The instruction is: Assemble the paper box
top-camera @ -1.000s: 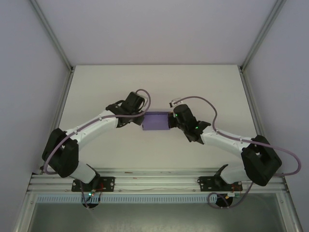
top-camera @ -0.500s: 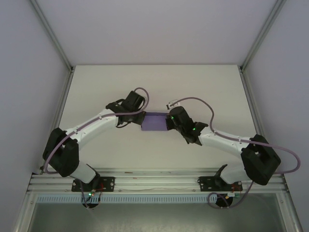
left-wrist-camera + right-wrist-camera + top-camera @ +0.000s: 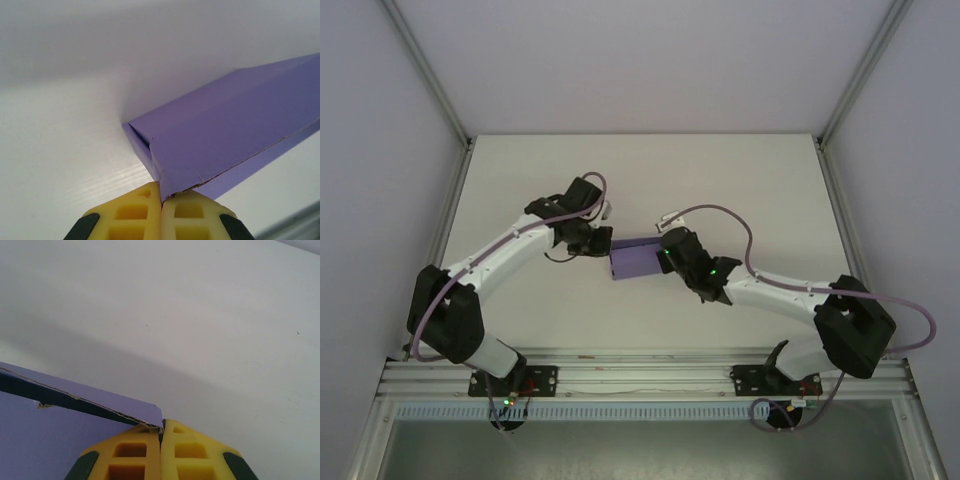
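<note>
The paper box [image 3: 633,261] is a small purple folded piece at the table's middle, slightly tilted, held between both arms. My left gripper [image 3: 604,243] is at its left end. In the left wrist view the yellow fingers [image 3: 132,212] are shut on the box's [image 3: 235,125] near corner, where the paper is creased. My right gripper [image 3: 666,256] is at the box's right end. In the right wrist view its jaws [image 3: 161,426] are shut on the corner of a purple flap [image 3: 115,405], whose raw cardboard edge shows above the box's face [image 3: 45,440].
The white table [image 3: 650,180] lies inside an enclosure with pale walls and slanted metal posts [image 3: 445,110]. An aluminium rail [image 3: 640,378] carries both arm bases along the near edge. Purple cables [image 3: 720,212] loop above the wrists.
Both arms have shifted left, carrying the box with them and tilting it slightly. The left gripper has finished closing on the box's left corner.
</note>
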You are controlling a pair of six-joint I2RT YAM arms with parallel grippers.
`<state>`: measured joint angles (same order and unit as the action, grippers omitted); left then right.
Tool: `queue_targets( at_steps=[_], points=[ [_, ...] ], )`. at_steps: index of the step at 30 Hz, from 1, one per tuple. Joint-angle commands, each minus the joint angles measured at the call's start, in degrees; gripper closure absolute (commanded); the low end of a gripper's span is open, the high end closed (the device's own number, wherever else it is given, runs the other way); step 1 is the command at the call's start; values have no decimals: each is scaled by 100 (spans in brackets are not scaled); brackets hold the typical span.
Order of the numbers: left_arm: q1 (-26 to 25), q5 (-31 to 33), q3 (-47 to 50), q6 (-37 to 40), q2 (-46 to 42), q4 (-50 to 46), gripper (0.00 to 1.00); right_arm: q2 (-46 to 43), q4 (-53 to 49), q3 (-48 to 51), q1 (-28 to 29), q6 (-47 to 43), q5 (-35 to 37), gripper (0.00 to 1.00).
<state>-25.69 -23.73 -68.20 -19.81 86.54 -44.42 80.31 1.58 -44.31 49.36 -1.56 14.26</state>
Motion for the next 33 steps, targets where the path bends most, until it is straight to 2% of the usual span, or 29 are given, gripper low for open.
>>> queue_targets(
  at_steps=[1, 4, 8, 12, 18, 21, 25, 29, 33],
  points=[
    [103, -814, -146, -351, 30, -344, 100, 173, -748, 278, 44, -116, 45, 100],
    [310, -1492, -159, -546, 71, -316, 100, 203, -756, 259, 82, -125, 75, 100],
    [548, -1804, -71, -883, 57, -191, 100, 230, -739, 259, 118, -110, 153, 100],
    [550, -1305, -217, -867, 187, -501, 100, 265, -707, 273, 149, -42, 211, 100],
    [430, -710, 229, -1103, 22, -33, 100, 216, -636, 327, 210, 68, 364, 100],
    [123, -31, 332, -1137, 1, -29, 100, 173, -595, 362, 228, 136, 522, 100],
    [-144, 116, 538, -1151, -28, 154, 100, 83, -521, 432, 268, 164, 610, 100],
    [-434, 1063, 653, -1141, 17, 10, 100, 34, -314, 511, 295, 232, 722, 100],
    [-883, 1534, 959, -1425, 125, 421, 100, 81, -161, 541, 317, 373, 804, 100]
  ],
)
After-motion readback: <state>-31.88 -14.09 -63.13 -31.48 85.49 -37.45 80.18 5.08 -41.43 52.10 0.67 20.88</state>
